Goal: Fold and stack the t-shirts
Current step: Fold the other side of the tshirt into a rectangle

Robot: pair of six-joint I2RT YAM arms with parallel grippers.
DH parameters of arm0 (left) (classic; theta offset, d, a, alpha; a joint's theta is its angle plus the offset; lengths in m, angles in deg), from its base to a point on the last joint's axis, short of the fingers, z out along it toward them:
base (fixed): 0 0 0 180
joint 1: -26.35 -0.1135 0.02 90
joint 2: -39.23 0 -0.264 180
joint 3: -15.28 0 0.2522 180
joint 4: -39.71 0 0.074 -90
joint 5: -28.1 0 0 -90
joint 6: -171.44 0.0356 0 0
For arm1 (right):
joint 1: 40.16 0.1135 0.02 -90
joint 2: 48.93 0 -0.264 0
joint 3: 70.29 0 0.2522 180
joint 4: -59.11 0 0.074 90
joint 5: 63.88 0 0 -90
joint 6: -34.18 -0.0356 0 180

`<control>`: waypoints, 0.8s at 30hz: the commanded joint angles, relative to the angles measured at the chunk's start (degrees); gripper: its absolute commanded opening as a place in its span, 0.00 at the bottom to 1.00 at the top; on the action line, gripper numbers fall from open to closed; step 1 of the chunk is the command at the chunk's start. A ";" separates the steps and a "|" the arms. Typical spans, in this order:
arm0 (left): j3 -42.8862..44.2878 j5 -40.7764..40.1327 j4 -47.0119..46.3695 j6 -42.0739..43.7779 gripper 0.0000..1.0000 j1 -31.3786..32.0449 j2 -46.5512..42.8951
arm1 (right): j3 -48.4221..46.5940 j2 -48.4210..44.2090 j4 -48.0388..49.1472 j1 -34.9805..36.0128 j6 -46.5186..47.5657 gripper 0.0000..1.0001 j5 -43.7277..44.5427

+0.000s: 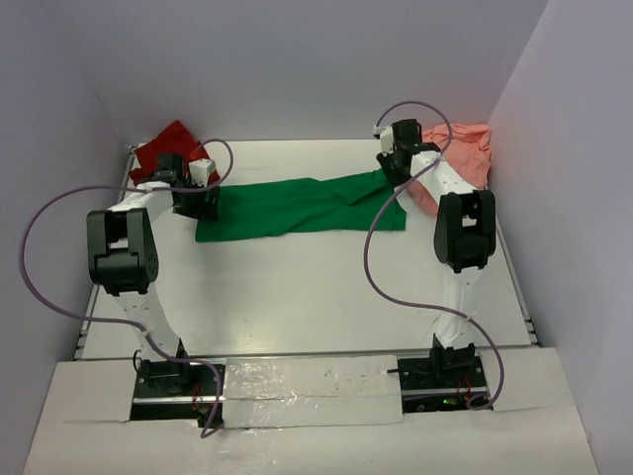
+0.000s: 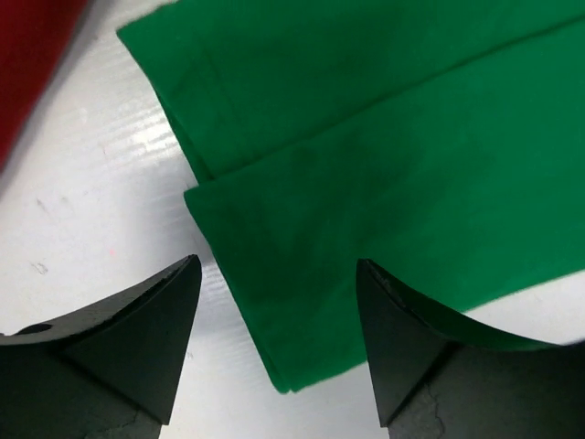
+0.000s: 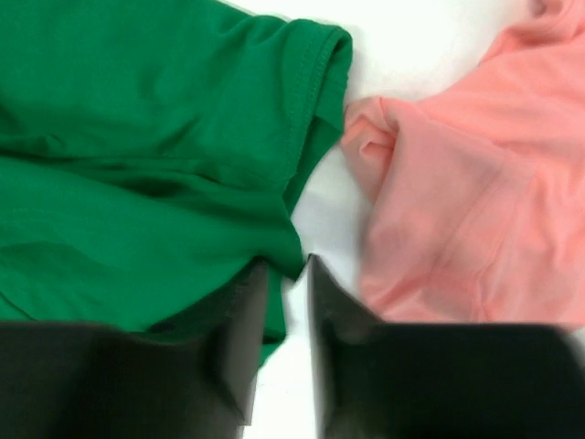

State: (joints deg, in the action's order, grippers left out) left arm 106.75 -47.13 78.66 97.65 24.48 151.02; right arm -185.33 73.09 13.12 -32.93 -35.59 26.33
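The bright green t-shirt (image 1: pixel 297 208) lies stretched across the back of the table, partly folded lengthwise. My left gripper (image 1: pixel 201 201) is open just above its left end; in the left wrist view (image 2: pixel 279 263) the folded corner of the green cloth (image 2: pixel 384 137) lies between the spread fingers. My right gripper (image 1: pixel 394 170) is at the shirt's right end, jaws nearly closed on an edge of the green cloth (image 3: pixel 137 165) at the fingertips (image 3: pixel 289 265). The dark red t-shirt (image 1: pixel 168 141) is bunched at the back left. The salmon pink t-shirt (image 1: pixel 465 150) is bunched at the back right.
The white table (image 1: pixel 316 297) is walled in by pale panels on the left, back and right. The red cloth (image 2: pixel 27 55) lies just behind my left gripper, and the pink cloth (image 3: pixel 475 183) lies just right of my right gripper. Purple cables loop from both arms.
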 commanded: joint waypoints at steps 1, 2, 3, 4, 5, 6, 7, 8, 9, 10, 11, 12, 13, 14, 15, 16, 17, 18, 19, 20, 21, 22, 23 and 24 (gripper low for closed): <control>-0.01 -1.57 -6.11 -1.53 0.79 0.55 -0.51 | -1.30 -1.34 1.29 -0.28 0.51 0.46 0.14; -0.71 -2.28 -7.07 -2.05 0.80 0.64 -2.00 | 0.53 -1.95 2.94 -0.02 0.34 0.54 0.14; -2.46 -4.20 -8.30 -2.58 0.80 0.81 -2.97 | 1.77 -2.65 3.92 0.07 0.16 0.56 0.32; -3.52 -5.61 -11.53 -3.37 0.80 0.81 -4.20 | 3.96 -4.14 4.71 0.33 0.16 0.59 0.58; -6.06 -7.36 -13.48 -5.38 0.80 0.81 -7.08 | 5.02 -4.94 6.55 0.86 -0.10 0.61 1.02; -7.73 -10.43 -15.59 -6.09 0.80 0.81 -8.85 | 6.25 -5.82 7.61 1.12 -0.10 0.61 1.72; -9.49 -12.20 -20.13 -6.80 0.81 0.81 -10.87 | 8.44 -7.57 8.40 1.39 -0.10 0.62 2.60; -11.25 -14.30 -22.53 -8.28 0.81 0.99 -14.80 | 9.51 -8.54 10.32 2.17 -0.19 0.62 3.30; -14.05 -16.33 -24.38 -8.73 0.81 1.25 -16.76 | 10.65 -9.51 11.13 2.53 -0.36 0.62 3.66; -16.69 -19.30 -27.88 -9.61 0.81 1.34 -20.61 | 12.31 -11.43 12.44 3.23 -1.06 0.62 4.53; -18.02 -20.81 -29.57 -10.22 0.81 1.25 -22.56 | 13.29 -12.49 13.32 3.50 -1.42 0.63 4.97; -19.08 -22.13 -30.89 -10.75 0.81 1.25 -24.14 | 14.34 -13.46 14.11 3.67 -1.59 0.63 5.06; -20.05 -23.28 -32.38 -11.37 0.81 1.34 -25.90 | 15.66 -14.43 14.56 4.02 -1.60 0.63 5.15; -20.75 -23.20 -32.48 -11.55 0.81 1.34 -28.62 | 16.19 -15.92 15.43 4.46 -1.77 0.63 6.28; -21.80 -22.33 -32.31 -11.72 0.81 1.34 -29.69 | 16.89 -16.80 16.14 5.07 -2.29 0.63 6.82; -21.99 -20.84 -31.53 -11.64 0.81 1.25 -30.48 | 18.29 -17.77 16.75 5.34 -2.47 0.63 6.82; -21.73 -16.48 -28.47 -11.29 0.81 2.04 -31.45 | 18.91 -18.65 17.19 5.52 -2.65 0.63 6.30; -21.73 -15.65 -27.49 -11.37 0.81 3.44 -31.63 | 19.27 -19.79 16.94 5.69 -3.17 0.63 4.21; -21.64 -15.73 -26.52 -11.81 0.80 3.80 -31.63 | 19.36 -19.89 16.50 6.31 -3.70 0.63 3.49; -20.94 -15.30 -23.38 -11.81 0.81 3.89 -30.93 | 19.10 -19.97 15.36 6.57 -4.31 0.57 2.70; -20.59 -15.20 -22.21 -11.81 0.80 3.98 -30.58 | 18.84 -19.37 14.48 6.92 -4.58 0.48 0.78; -20.67 -14.33 -21.85 -11.73 0.77 4.07 -30.23 | 17.70 -18.84 13.87 7.45 -5.02 0.34 0.50; -21.72 -14.50 -22.02 -11.64 0.77 4.07 -30.22 | 17.08 -18.14 12.47 7.63 -5.81 0.06 0.15; -22.25 -14.50 -22.55 -11.46 0.77 4.07 -30.49 | 14.99 -16.39 11.32 7.63 -6.25 0.00 -2.21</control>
State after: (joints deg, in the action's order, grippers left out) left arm 85.55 -63.28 54.14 87.00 28.52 119.92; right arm -167.12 55.12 25.91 -25.96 -39.29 28.19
